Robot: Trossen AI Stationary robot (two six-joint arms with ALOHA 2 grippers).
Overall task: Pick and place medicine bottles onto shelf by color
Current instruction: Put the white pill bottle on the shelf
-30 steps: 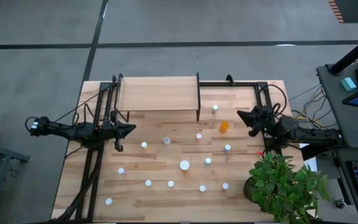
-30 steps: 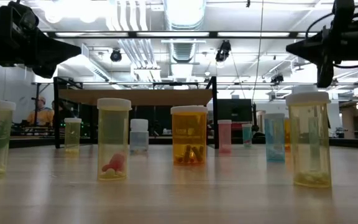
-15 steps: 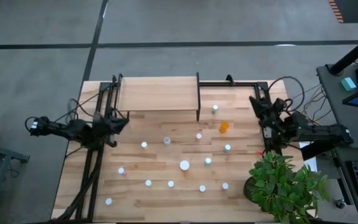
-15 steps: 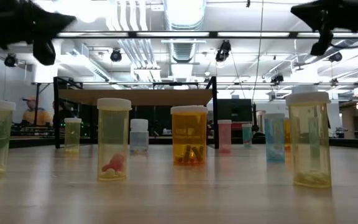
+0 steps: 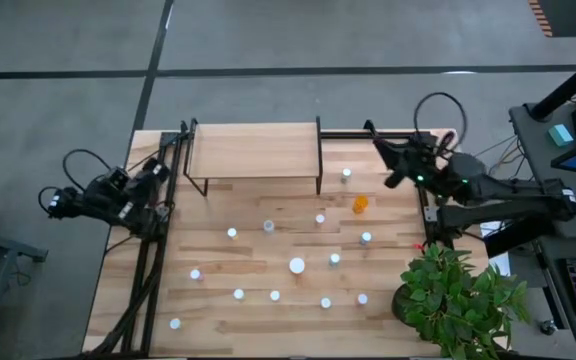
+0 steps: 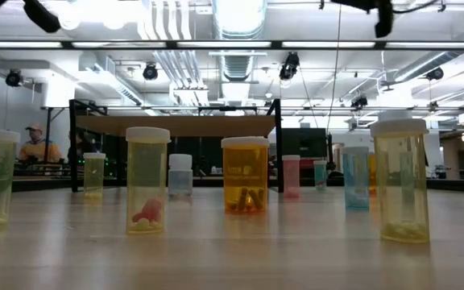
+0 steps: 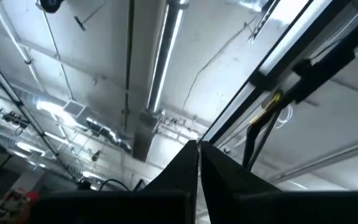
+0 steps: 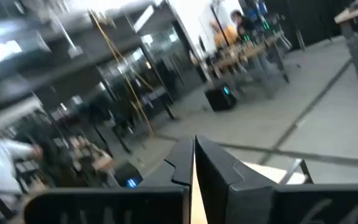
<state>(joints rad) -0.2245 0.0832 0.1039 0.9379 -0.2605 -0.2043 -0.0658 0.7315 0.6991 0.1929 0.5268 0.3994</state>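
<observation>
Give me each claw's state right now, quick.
Left claw: closed, holding nothing, raised off the table's left edge.
Right claw: closed, holding nothing, up near the table's far right corner.

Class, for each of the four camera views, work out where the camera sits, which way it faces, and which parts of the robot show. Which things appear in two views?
High view: above the table, looking straight down; both arms show.
Low view: at table-top height, looking across the medicine bottles to the shelf; arm parts show at the top.
Left wrist view: on the left arm, facing the ceiling; left gripper shut.
Right wrist view: on the right arm, facing the room; right gripper shut.
Shared: shelf and orange bottle in high and low views.
</observation>
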